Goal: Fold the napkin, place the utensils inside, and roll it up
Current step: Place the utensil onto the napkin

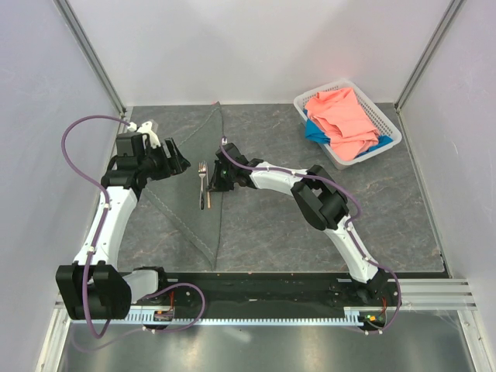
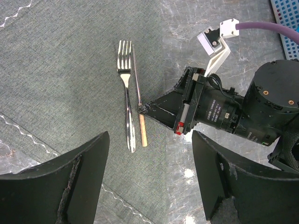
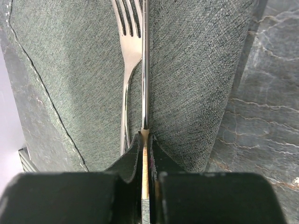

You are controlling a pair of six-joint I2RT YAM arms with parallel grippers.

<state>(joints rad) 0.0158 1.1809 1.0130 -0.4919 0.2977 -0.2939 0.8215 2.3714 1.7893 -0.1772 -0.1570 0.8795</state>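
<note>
Left wrist view: small print is seen on the black housing point(image 2: 212, 109) of the right arm's wrist, but it cannot be read. The napkin point(image 2: 60, 70), dark grey weave with a pale stitched hem, is laid folded left of centre. On it lies the silver fork point(image 2: 127, 102), with the chopsticks point(image 2: 137, 88) just to its right; only one thin stick can be made out. It is pinched by the right gripper point(image 2: 143, 108) where the dark shaft meets light wood. The left gripper point(image 2: 150, 135) is spread wide, with nothing held.

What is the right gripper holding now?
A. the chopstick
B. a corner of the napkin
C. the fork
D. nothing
A: in the right wrist view the right gripper is shut on the chopstick, while the fork lies ungripped beside it on the napkin.
</note>
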